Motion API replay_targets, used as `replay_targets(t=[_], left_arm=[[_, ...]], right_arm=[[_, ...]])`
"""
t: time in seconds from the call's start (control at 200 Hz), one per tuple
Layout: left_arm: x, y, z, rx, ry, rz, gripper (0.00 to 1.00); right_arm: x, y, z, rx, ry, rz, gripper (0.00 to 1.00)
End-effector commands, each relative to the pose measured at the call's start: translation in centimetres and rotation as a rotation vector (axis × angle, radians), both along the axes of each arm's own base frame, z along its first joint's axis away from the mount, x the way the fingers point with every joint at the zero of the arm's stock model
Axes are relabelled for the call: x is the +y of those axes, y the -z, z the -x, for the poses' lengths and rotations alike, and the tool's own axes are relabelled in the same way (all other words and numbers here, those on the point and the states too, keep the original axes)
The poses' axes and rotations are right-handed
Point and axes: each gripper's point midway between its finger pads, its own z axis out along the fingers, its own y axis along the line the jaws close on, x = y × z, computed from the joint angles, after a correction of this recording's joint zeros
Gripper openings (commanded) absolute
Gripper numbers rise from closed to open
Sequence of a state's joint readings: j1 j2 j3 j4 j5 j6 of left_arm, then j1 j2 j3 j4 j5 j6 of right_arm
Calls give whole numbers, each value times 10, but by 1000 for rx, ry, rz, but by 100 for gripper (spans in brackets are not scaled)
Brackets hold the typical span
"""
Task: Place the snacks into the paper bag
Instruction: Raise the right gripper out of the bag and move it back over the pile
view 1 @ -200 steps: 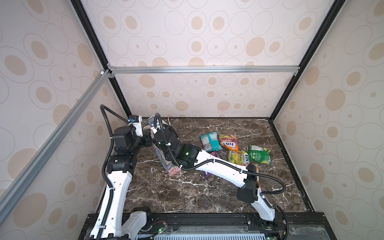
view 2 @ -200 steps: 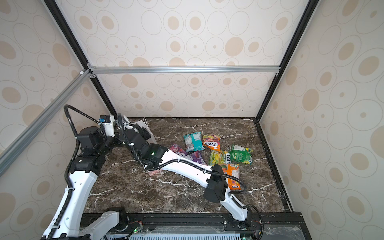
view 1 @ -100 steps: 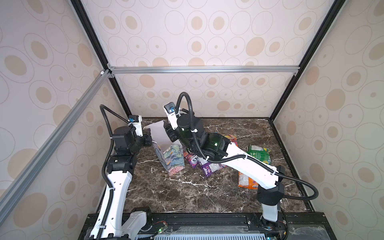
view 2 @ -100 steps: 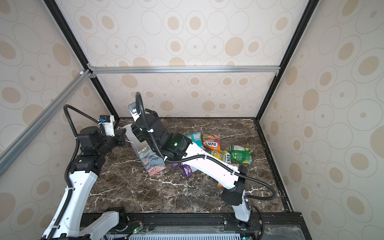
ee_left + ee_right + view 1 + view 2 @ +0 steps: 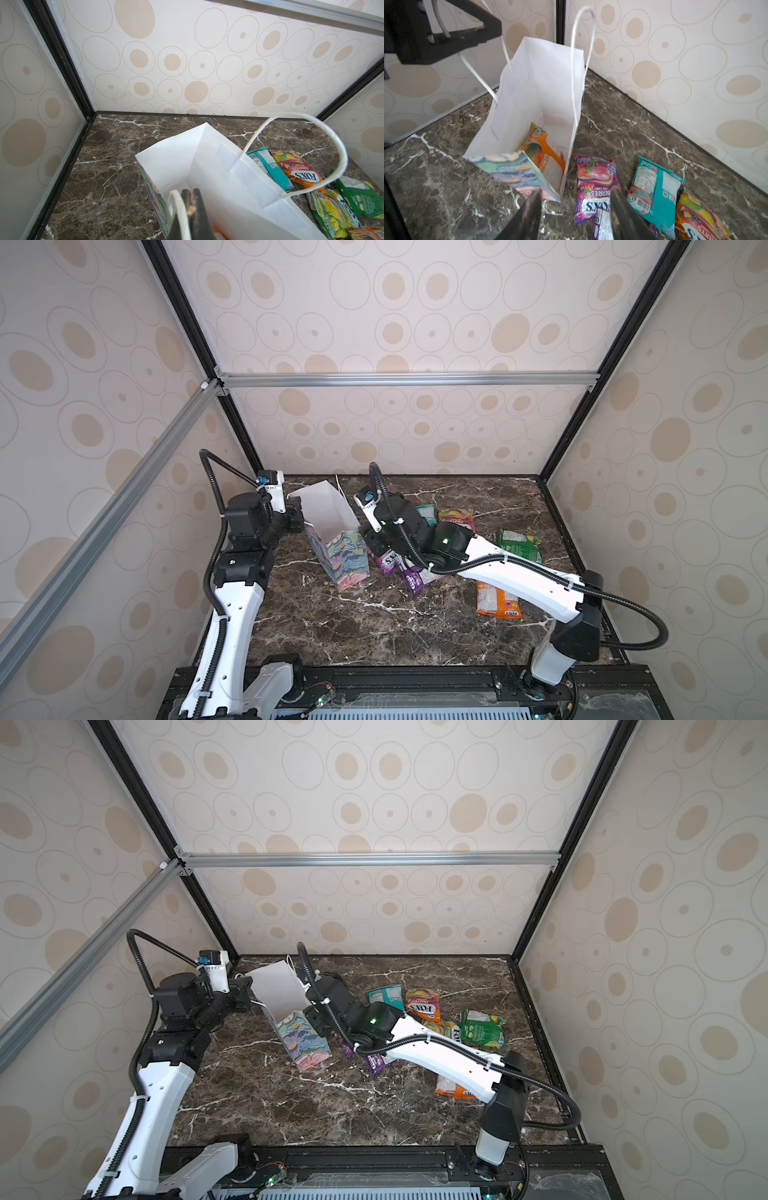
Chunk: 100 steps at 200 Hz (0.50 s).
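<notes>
Left hand (image 5: pixel 191 195) gripping shut on cord handle (image 5: pixel 179 204) of paper bag (image 5: pixel 345 560), bag standing open on surface (image 5: pixel 374 639), orange packet (image 5: pixel 548 158) lying inside; right hand (image 5: pixel 575 193) hovering half-open, empty, above purple packet (image 5: pixel 593 180) just beside bag

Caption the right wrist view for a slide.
Right gripper open near the paper bag, one orange packet inside; left gripper pinches a handle.

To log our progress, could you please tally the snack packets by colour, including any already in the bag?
orange packets: 2, one inside the paper bag
purple packets: 2
teal packet: 1
green packet: 1
yellow-green packet: 1
fruit-print packet: 1
Total: 8
</notes>
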State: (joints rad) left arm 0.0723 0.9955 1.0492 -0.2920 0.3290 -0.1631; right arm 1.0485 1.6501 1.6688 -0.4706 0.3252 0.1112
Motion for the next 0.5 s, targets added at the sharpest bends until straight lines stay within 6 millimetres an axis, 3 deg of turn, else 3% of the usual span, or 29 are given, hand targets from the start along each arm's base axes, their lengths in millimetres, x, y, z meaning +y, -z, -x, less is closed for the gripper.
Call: replay_targets(t=[0.0, 0.315, 0.495], left_arm=[[0, -14, 3, -47, 5, 11, 0], [2, -13, 3, -48, -5, 8, 0], [2, -12, 2, -45, -7, 7, 0]], right_arm=[[-38, 1, -1, 86, 59, -95, 54], [-143, 65, 7, 214, 289, -24, 52], [-211, 88, 9, 198, 537, 257, 51]])
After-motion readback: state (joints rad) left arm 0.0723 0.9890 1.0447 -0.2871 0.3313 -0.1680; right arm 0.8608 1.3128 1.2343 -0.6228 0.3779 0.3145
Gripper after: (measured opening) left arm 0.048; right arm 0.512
